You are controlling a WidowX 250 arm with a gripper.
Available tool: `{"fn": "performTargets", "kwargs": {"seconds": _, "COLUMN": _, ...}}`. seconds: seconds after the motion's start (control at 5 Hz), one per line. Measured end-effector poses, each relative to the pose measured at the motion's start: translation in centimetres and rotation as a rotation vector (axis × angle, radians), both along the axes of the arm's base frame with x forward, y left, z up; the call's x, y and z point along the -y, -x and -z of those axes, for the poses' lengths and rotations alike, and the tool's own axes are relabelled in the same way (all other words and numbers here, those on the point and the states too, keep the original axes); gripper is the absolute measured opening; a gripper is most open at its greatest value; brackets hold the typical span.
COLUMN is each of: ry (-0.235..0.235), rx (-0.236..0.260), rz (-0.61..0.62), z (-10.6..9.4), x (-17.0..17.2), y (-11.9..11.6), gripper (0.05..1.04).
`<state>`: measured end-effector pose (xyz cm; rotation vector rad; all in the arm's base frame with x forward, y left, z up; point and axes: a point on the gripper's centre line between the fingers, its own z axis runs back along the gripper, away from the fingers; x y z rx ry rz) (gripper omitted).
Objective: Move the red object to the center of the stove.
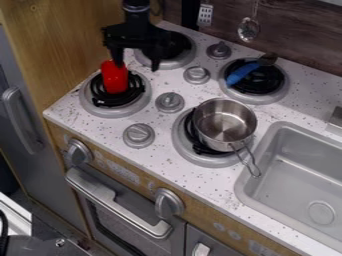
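Hanging spread and empty, with the black two-finger gripper (137, 67) right beside the upright red cylinder (114, 77) on the near-left black coil burner (135, 91), probably to straddle it. Likely needs a slight leftward shift before any carry toward the speckled white stovetop (184, 89).

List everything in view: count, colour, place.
red object: one, red, front-left burner
saucepan: one, silver, front-right burner
blue item: one, blue, back-right burner
burners: four, black and grey, countertop
countertop knobs: four, grey, among burners
front knobs: two, grey, oven front
hanging utensils: two, silver, back wall
sink: one, grey, right
countertop: one, speckled white, centre
handles: three, grey, doors
arm: one, black, top
end effector: one, black, over left burners
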<state>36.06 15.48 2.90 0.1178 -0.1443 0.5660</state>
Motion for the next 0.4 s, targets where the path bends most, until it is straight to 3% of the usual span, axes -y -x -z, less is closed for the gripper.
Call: {"fn": "performTargets", "kwargs": {"seconds": 0.4, "ry": 0.009, "rx": -0.046, "rz": -0.152, "z": 3.1, "x": -5.2, "y": 0.3, "gripper": 0.999}}
